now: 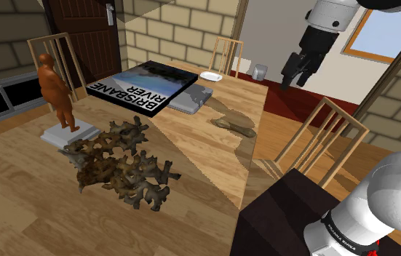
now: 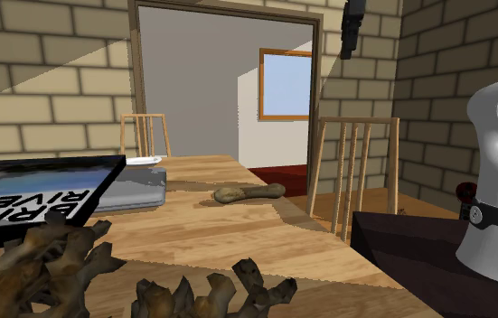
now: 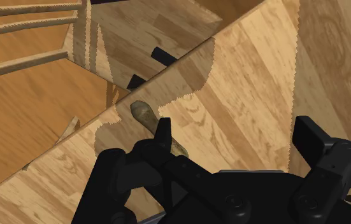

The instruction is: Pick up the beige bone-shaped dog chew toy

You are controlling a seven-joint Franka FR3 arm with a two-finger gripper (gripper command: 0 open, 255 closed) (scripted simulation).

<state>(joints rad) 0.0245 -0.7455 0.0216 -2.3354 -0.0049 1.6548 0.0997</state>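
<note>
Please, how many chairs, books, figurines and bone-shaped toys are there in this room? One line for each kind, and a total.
Chairs: 3
Book: 1
Figurine: 1
Bone-shaped toy: 1
Total: 6

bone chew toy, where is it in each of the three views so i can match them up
Shoulder view: bone chew toy near the table's right edge.
Second exterior view: mid-picture, on the far tabletop.
Wrist view: at the table edge, partly behind one finger of the gripper.
Shared landmark: the wooden chair beside that edge.
</note>
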